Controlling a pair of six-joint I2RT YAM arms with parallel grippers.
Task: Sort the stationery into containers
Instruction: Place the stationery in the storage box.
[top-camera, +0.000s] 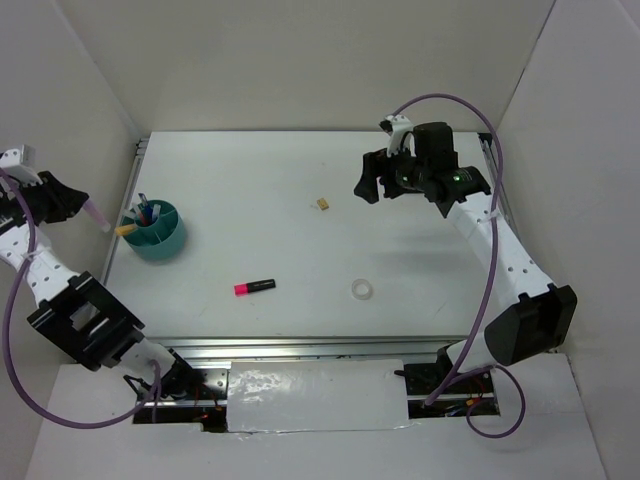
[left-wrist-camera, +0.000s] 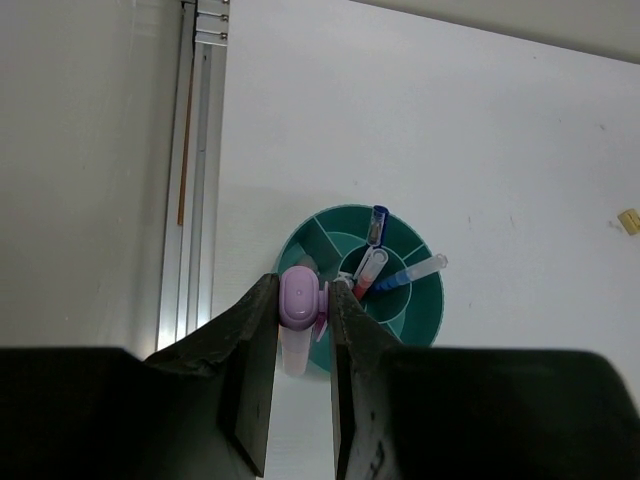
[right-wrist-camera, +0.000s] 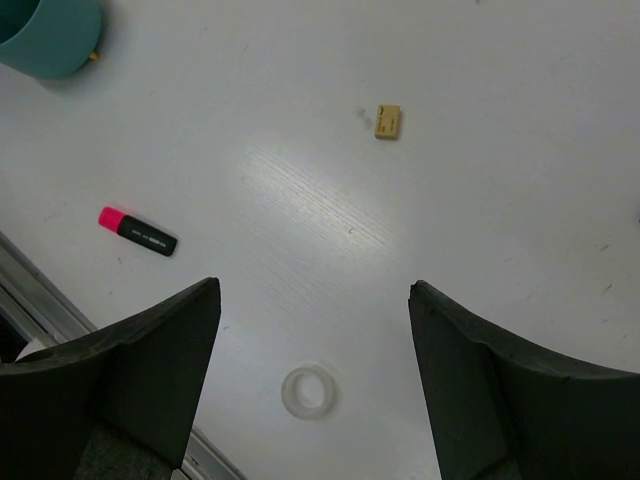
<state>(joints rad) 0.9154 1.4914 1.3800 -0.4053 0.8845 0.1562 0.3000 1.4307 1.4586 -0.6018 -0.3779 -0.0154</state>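
**penpusher:** So where are we at? We see the left gripper (left-wrist-camera: 302, 296) clamped on a pale pink marker (left-wrist-camera: 298, 300), one finger on each side of it.

**deskbot_fan:** Yep, same here. From the top camera the marker is in the air just left of the teal cup (top-camera: 170, 243). From the wrist camera it lines up with the cup's rim. (We honestly can't tell if it's over the rim or just short of it.) The cup is divided into sections and has a few pens (left-wrist-camera: 374, 262) standing in it, with a yellow tip (top-camera: 124, 230) poking over its left edge.

**penpusher:** And the right gripper (right-wrist-camera: 312, 292)?

**deskbot_fan:** Its jaws are spread wide with nothing between them, and it's up over the far right of the table (top-camera: 300, 160). Lying loose on the table we've got a black marker with a pink cap (right-wrist-camera: 137, 231), a tan eraser (right-wrist-camera: 388, 121) further back and a clear tape ring (right-wrist-camera: 308, 391) near the front edge. All three are well apart from each other.
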